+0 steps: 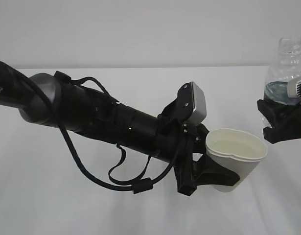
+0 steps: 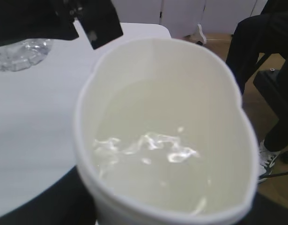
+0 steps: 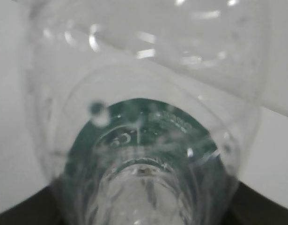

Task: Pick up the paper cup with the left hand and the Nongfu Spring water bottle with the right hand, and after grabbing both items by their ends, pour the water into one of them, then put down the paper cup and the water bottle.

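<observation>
The paper cup sits lower center-right in the exterior view, squeezed by the left gripper above the white worktop; at the right edge, the right gripper clasps the upright bottle. The left wrist view is filled by the cup holding water. The right wrist view shows the bottle close up.

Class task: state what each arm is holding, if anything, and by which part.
The left gripper holds the paper cup around its lower body. The right gripper holds the Nongfu Spring water bottle around its lower part, upright.
</observation>
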Tool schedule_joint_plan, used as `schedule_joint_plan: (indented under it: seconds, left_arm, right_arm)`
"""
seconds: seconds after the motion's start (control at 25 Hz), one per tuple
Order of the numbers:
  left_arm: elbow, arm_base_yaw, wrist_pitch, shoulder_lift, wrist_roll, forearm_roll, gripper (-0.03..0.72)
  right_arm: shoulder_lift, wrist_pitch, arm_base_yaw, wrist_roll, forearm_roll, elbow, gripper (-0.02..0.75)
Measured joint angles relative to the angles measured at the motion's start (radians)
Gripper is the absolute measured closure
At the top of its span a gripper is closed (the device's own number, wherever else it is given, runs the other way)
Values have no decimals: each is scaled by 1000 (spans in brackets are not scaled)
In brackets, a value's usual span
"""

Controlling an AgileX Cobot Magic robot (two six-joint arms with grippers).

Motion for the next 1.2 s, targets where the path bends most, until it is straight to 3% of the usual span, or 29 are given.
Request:
schedule_joint_plan:
  seconds: [0.32, 1.2]
  left_arm:
    - [0, 0, 9, 0, 0, -20, 284]
    - [0, 0, 24, 0, 55, -70, 287]
  right_arm:
    - [138, -414, 0, -10, 192, 115, 330]
    - [232, -451, -2, 135, 214, 119, 330]
